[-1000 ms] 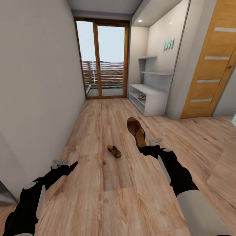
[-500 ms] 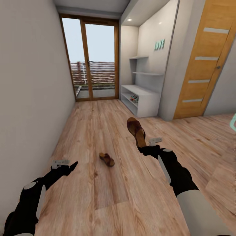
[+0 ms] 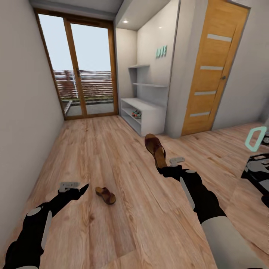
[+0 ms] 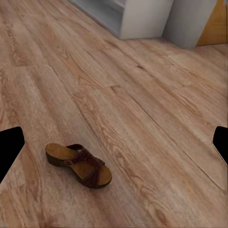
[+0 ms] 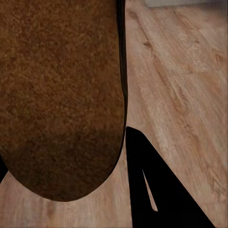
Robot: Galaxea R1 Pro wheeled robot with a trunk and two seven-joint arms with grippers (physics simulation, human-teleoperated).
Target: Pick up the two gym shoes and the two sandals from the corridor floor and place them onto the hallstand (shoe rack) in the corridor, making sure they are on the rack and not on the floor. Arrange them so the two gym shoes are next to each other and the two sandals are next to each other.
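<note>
Sandal number one sits clamped at its heel in my right gripper, toe raised toward the hallstand, where the gym shoes already show on a shelf. The second sandal lies on the corridor floor just beside my left gripper, whose fingers stand wide apart and hold nothing. I judge the tidy way is to drop that left hand straight over it, pinch the sole edge, then carry both to the rack together.

Matt wood-grain floor, suede-like brown sandal
</note>
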